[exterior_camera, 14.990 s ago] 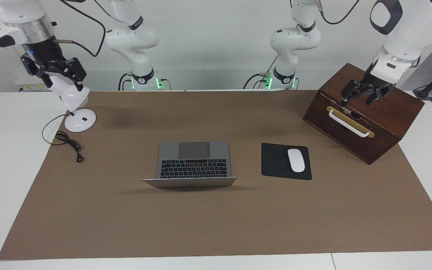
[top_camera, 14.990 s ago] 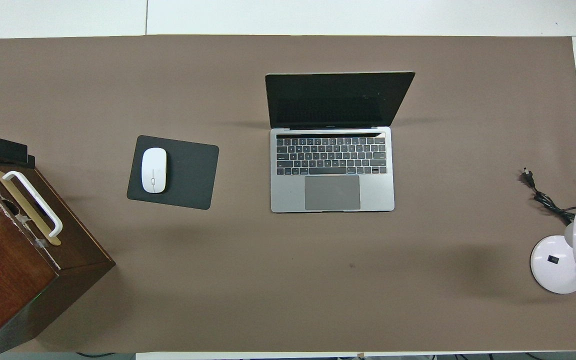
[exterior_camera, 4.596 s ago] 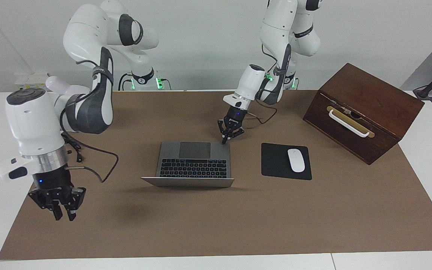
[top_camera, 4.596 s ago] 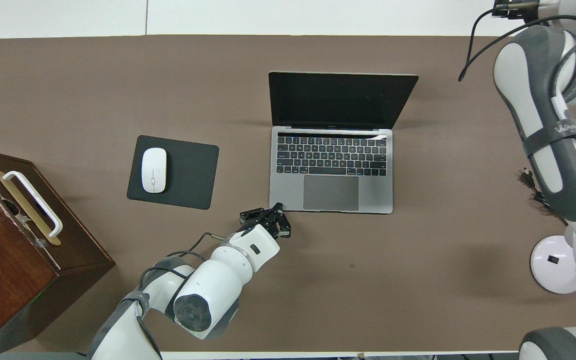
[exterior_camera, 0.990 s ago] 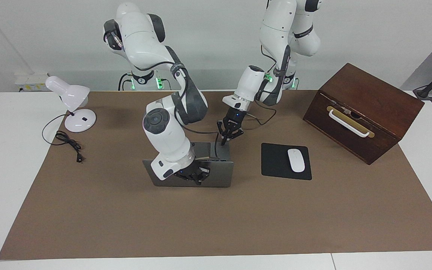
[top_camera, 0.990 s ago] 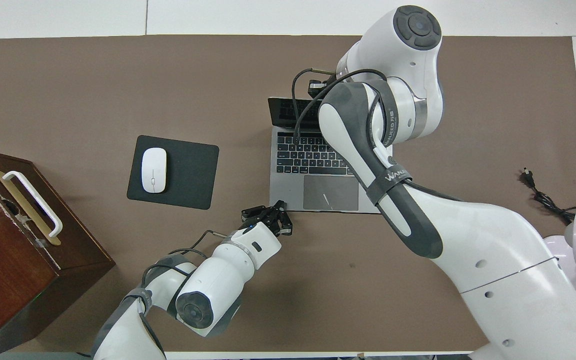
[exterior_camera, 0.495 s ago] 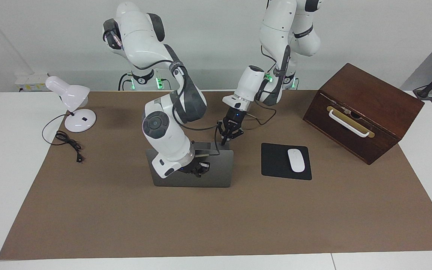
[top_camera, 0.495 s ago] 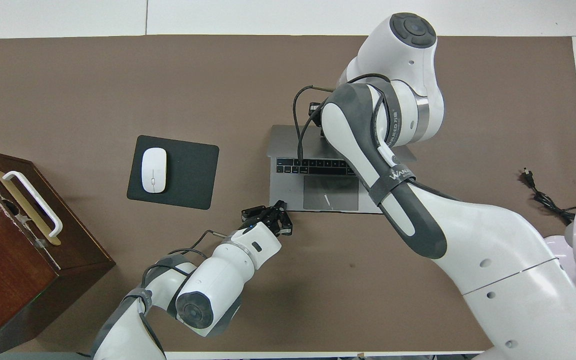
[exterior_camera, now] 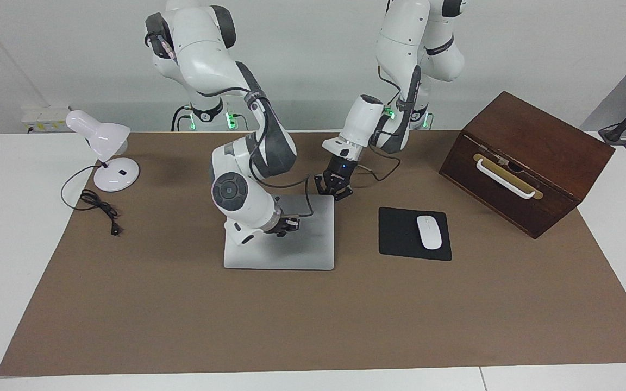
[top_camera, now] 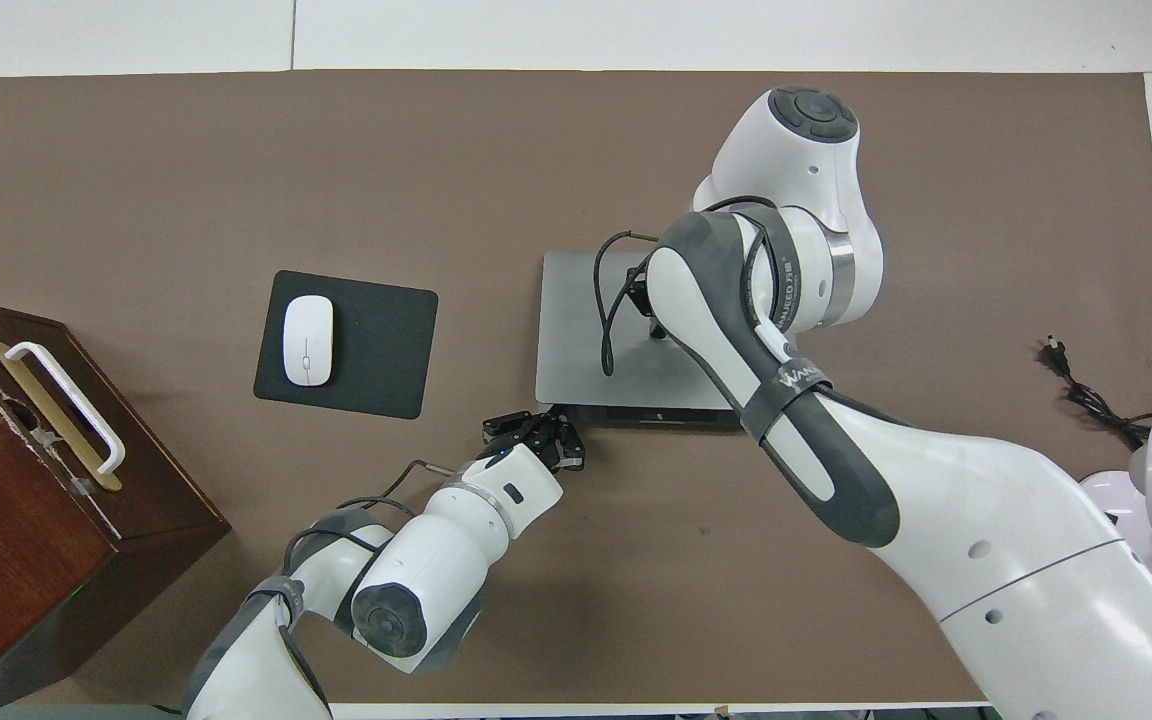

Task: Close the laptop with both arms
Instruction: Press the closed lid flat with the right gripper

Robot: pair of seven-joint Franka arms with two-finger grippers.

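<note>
Facing view: the laptop (exterior_camera: 279,232) lies nearly shut at the middle of the brown mat (exterior_camera: 313,320), its silver lid up. The right gripper (exterior_camera: 286,225) rests low on the lid, near its middle; its jaws are half hidden under the wrist and I cannot tell how they stand. The left gripper (exterior_camera: 335,191) sits at the laptop's corner nearest the robots, on the side toward the left arm's end of the table, fingertips down at or just off the corner, the jaws apparently a little spread. A black mouse pad (exterior_camera: 400,233) with 1 white mouse (exterior_camera: 429,232) lies beside the laptop, and a wooden box (exterior_camera: 527,163) stands toward the left arm's end. A white desk lamp (exterior_camera: 105,155) stands toward the right arm's end.

Overhead view: the laptop (top_camera: 576,330) shows its nearly closed lid and a dark strip of the base. The right arm's forearm covers much of it, with the right gripper (top_camera: 648,300) barely visible on the lid. The left gripper (top_camera: 536,432) is at the laptop's near corner.
</note>
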